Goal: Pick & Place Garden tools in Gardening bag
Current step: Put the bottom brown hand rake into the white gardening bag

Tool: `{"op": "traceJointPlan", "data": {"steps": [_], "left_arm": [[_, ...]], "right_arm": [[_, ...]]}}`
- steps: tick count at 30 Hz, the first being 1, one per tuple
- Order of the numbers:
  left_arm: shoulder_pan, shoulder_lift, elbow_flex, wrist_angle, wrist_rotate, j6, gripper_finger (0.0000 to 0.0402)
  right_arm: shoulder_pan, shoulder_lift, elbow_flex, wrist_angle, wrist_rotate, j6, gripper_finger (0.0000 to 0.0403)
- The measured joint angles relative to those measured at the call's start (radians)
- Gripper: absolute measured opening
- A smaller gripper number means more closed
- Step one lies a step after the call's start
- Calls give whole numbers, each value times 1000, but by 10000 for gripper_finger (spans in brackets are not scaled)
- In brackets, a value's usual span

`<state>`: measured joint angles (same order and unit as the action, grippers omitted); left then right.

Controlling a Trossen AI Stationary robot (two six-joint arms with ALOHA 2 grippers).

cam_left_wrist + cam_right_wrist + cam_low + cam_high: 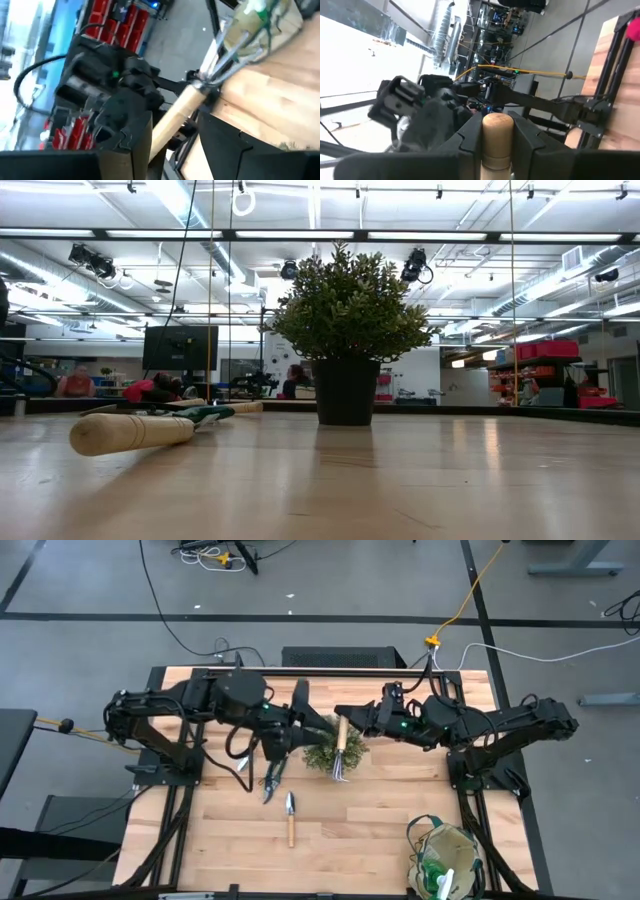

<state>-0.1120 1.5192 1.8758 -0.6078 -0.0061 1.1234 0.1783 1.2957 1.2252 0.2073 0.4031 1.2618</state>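
My right gripper (347,721) was clamped on the butt end of the rake (341,748), a short hand rake with a pale, smooth, round wooden handle and thin bent metal tines. In the right wrist view the rounded handle end sat snug between the two dark fingers (470,132), touching both. From that grip the handle ran straight away from the gripper, and the tines fanned out at the far end, over the edge of the round bushy green plant (322,752).

My left gripper (303,726) hung just beside the right one, on the other side of the plant's top, its jaws apart and holding nothing. From its wrist the same rake passed across between its blocky dark fingers (127,145); I could not tell whether the wood touched one of them.

Nearer the table's front than my left gripper lay the dark-handled pruning shears (272,780), flat on the light wooden plank table (380,810). Just beyond them lay a small trowel (291,818) with a grey metal blade and a wooden handle.

The gardening bag (447,860), a rounded beige canvas tote with dark green trim, stood well apart from my right gripper, at the table's front corner on that arm's side, with something green and white showing inside.
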Motion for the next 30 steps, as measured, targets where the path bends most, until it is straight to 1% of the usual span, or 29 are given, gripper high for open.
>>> {"op": "traceJointPlan", "data": {"steps": [3,6,10,14,18,21,26,30], "left_arm": [[0,-19,-1,-13,0,-103,165],[2,-32,0,-14,-20,-250,159],[11,-40,0,-7,-56,-406,134],[21,-43,0,-4,-60,-513,105],[21,-42,0,-5,-57,-569,77],[20,-42,0,-4,-56,-611,59],[21,-42,0,6,-57,-681,34],[21,-42,0,6,-57,-695,13]], "right_arm": [[0,-5,0,0,0,-60,69],[0,-11,0,-1,-2,-158,69],[0,-22,0,1,-16,-294,69],[0,-38,0,0,-20,-394,67],[0,-53,0,-14,-30,-466,67],[0,-67,0,-57,-30,-543,67],[17,-81,0,-106,-36,-758,67],[33,-81,0,-112,-36,-880,66]]}}
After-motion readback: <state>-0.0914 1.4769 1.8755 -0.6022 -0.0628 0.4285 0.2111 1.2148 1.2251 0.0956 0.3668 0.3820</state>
